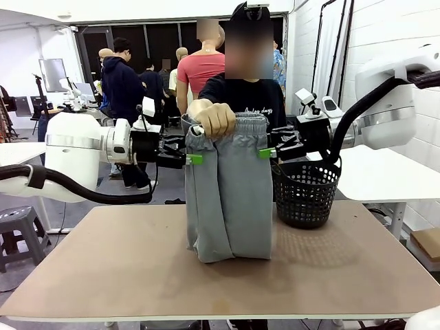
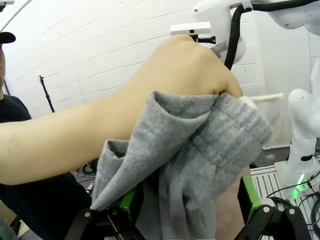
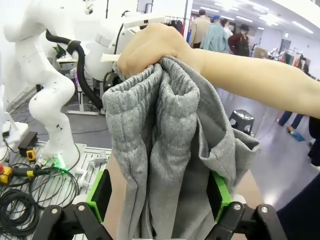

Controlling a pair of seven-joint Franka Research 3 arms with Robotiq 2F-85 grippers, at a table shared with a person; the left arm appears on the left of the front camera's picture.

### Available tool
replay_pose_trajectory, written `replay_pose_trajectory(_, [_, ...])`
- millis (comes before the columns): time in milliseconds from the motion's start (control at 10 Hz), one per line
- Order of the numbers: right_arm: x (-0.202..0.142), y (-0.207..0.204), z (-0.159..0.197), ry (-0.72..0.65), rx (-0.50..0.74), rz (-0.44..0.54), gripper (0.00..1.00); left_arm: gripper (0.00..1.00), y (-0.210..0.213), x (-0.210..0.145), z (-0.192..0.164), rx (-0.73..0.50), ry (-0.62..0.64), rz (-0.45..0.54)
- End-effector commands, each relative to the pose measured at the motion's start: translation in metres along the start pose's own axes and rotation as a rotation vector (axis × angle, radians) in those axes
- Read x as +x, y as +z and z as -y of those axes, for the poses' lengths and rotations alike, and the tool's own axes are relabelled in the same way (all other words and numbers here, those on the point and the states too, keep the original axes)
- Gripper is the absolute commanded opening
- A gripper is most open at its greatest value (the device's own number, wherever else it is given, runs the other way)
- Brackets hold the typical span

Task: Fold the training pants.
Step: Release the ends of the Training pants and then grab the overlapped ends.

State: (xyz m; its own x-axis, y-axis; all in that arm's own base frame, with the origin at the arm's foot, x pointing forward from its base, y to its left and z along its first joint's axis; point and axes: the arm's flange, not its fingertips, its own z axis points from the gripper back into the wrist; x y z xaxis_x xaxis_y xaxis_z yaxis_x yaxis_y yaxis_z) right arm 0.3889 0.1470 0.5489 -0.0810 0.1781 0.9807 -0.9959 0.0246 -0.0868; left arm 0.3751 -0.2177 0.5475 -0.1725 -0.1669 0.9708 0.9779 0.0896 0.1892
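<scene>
Jaws spread on both: left gripper (image 1: 192, 159) and right gripper (image 1: 267, 152) each straddle an upper side edge of the training pants (image 1: 230, 206), not yet pinching. Pants hang over the middle of the table (image 1: 124, 254), lower end slumped on it, waistband bunched in a person's hand (image 1: 214, 118). Step judged: taking hold; the next move likely calls for closing on fabric clear of that hand.

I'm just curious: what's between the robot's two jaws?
The grey pants hang there, their bunched waistband gripped from above by a person's hand. The front view shows this best.
</scene>
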Motion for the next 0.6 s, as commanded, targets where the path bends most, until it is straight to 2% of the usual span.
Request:
replay_pose_trajectory(0, [0.0004, 0.0072, -0.0088, -0.026, -0.041, -0.016, 0.96, 1.00, 0.0062, -0.0016, 0.0094, 0.057, 0.011, 0.015])
replay_pose_trajectory(500, [-0.0018, 0.0091, -0.0146, -0.021, -0.152, -0.027, 0.96, 1.00, 0.0104, -0.0053, 0.0150, 0.091, 0.006, 0.017])
